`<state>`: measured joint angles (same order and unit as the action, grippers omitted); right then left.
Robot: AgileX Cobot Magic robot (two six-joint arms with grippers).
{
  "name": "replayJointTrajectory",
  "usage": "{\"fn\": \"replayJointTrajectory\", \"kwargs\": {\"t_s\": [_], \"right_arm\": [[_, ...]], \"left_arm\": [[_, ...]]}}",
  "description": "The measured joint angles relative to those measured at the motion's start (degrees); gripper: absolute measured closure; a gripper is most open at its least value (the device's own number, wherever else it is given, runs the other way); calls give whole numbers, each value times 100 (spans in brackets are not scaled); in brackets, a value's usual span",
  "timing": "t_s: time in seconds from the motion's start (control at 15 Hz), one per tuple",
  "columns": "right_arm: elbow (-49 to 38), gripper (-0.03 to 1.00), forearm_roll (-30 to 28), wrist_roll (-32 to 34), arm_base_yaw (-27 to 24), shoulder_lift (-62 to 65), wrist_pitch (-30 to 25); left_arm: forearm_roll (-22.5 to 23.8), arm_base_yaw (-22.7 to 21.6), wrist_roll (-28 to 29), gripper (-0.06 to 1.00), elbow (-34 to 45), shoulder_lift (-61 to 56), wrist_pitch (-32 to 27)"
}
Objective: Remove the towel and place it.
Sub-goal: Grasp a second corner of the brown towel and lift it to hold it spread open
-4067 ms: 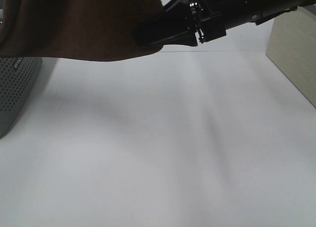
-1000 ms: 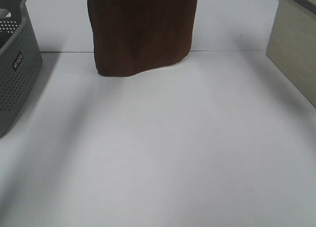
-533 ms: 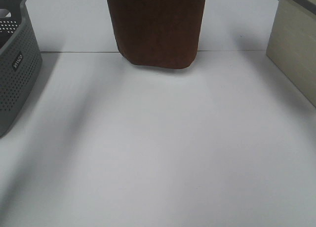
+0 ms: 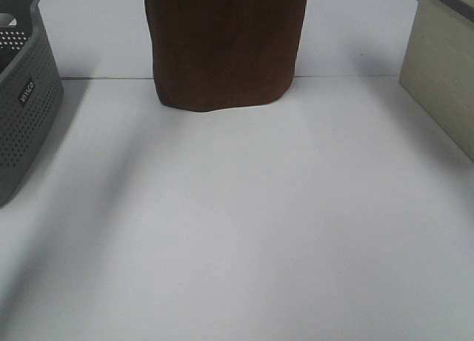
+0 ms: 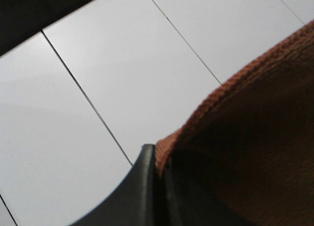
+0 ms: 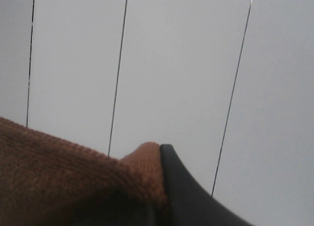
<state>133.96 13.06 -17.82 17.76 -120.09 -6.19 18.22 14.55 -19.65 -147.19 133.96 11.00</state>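
The dark reddish-brown towel (image 4: 226, 44) hangs down from above the top of the exterior high view, its lower edge just over the far part of the white table (image 4: 237, 222). Both grippers are out of that view. In the left wrist view the left gripper (image 5: 158, 174) is shut on a corner of the towel (image 5: 255, 118). In the right wrist view the right gripper (image 6: 159, 186) is shut on another corner of the towel (image 6: 59, 172). The white tag does not show.
A grey perforated basket (image 4: 22, 104) stands at the table's left edge. A beige box (image 4: 441, 67) stands at the right edge. White panelled wall fills the background of both wrist views.
The towel was spread wide at the upper left with the right arm in view; now it hangs narrower in the middle. Its lower edge rose, then dropped a little and shifted left.
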Motion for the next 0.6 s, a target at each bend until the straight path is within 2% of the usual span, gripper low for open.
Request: {"fn": "replayJointTrajectory", "kwargs": {"t_s": [0.07,0.27,0.4,0.6], "right_arm": [[0,96,46,6,-17,0,-269],[0,96,252,34,-138,97,-1536],[0,96,281,275,-160,298,-2504],[0,96,275,498,-160,602,-3965]], "left_arm": [[6,29,126,94,0,-11,-504],[-97,298,206,94,0,-212,-2624],[-367,435,206,94,0,-498,-4137],[-819,464,229,94,0,-900,-6096]]}}
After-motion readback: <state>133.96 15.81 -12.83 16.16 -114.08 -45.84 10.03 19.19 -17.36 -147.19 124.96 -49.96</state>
